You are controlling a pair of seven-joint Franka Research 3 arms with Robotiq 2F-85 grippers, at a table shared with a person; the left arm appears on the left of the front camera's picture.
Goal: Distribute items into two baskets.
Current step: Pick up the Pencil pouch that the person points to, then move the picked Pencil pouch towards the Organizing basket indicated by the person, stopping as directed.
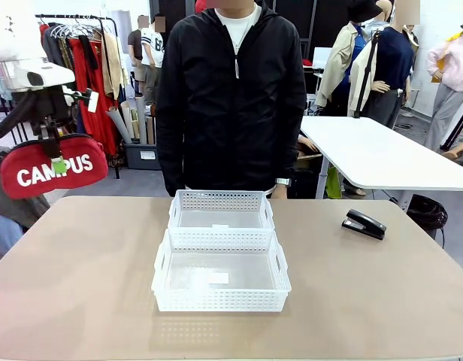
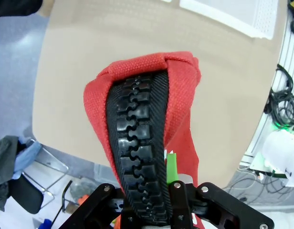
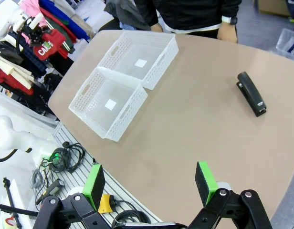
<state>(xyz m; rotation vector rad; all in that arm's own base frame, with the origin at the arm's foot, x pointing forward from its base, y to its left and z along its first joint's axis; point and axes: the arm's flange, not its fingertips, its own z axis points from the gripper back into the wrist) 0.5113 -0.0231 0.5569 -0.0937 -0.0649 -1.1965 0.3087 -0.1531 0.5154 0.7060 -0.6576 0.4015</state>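
Red pouch (image 1: 51, 171) held aloft by the left gripper (image 1: 58, 156), off the left edge of the table (image 1: 81, 286); stapler (image 1: 364, 223) not yet taken.
The left gripper's jaws are clamped on the pouch's black zipper seam, seen close in the left wrist view (image 2: 183, 90). The fabric is judged soft and light: it hangs whole from this one pinch and is likely to sag when set down. The right gripper (image 3: 149, 183) is seen spread wide and empty, high over the table. The stapler lies flat on the right side, well apart from the near basket (image 1: 220, 302) and the far basket (image 1: 220, 200), which touch long side to long side at mid-table. It is judged rigid, smooth and denser, and is best taken across its narrow body at mid-length.
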